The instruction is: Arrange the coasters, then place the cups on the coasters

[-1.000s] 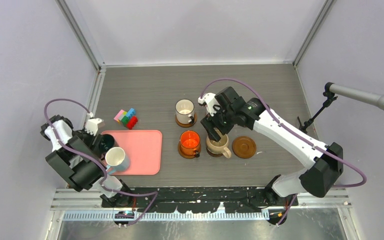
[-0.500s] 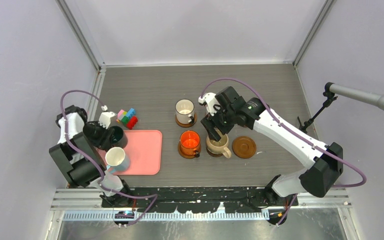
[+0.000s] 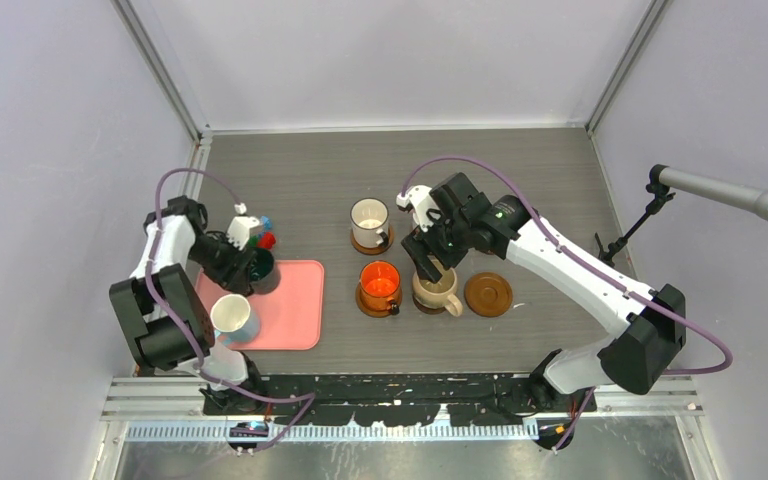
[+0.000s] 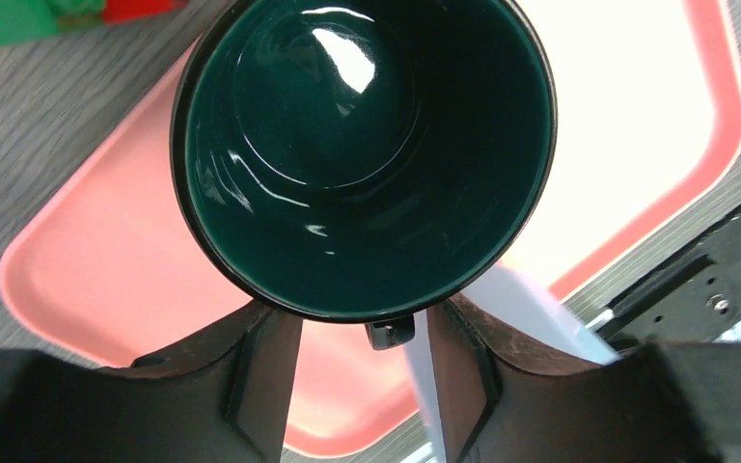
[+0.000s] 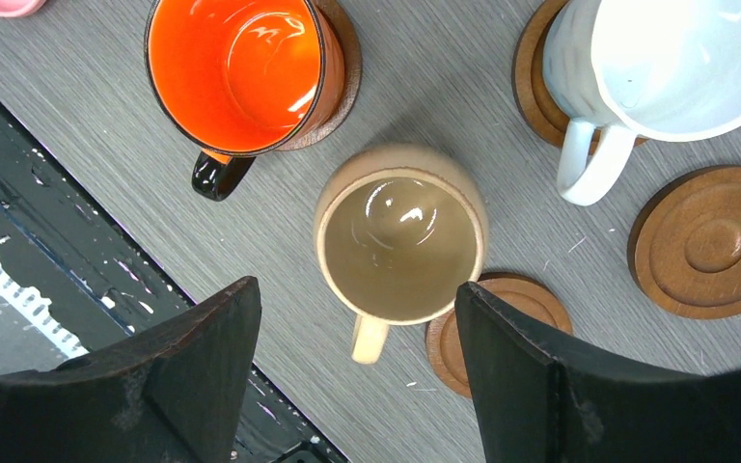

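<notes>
The left gripper [image 4: 362, 333] is half open against an upright dark green mug [image 4: 362, 145] at the middle of the pink tray [image 4: 627, 145]'s far edge. The bare coaster [image 3: 488, 293] lies well to the right, nearer the right gripper [image 5: 352, 299], whose jaws hang wide apart above the tan mug [image 5: 400, 231].

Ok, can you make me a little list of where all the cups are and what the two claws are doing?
left gripper: half open against the dark green mug, around its handle, at the middle of the pink tray's far edge
right gripper: open, both fingers above the tan mug, not touching it
white mug: on a coaster
orange mug: on another coaster
light blue mug: near left part of the tray
empty coaster: right of the tan mug
toy blocks: just beyond the tray
</notes>
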`<control>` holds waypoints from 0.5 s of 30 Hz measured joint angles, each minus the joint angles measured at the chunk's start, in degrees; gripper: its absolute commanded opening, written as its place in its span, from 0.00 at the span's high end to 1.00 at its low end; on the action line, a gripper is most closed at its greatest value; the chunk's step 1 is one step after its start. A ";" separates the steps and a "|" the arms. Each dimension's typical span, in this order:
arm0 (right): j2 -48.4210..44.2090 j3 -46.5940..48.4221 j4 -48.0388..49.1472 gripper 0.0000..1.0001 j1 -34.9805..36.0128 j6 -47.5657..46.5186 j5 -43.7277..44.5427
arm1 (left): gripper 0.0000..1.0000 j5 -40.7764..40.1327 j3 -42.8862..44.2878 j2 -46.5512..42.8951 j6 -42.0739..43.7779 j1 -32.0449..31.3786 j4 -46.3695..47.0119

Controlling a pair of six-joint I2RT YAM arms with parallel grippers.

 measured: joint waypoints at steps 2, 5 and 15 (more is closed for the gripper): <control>0.00 0.00 0.00 0.22 0.00 0.11 0.00 | 0.46 0.13 0.00 -0.02 -1.88 -2.32 -0.07; 0.00 0.13 -0.09 0.22 0.00 0.15 0.02 | 0.39 0.33 0.00 -0.26 -4.98 -5.81 0.00; 0.00 0.96 -0.20 0.22 0.00 0.35 0.02 | 0.23 0.24 0.00 -5.60 -12.87 -10.38 -0.66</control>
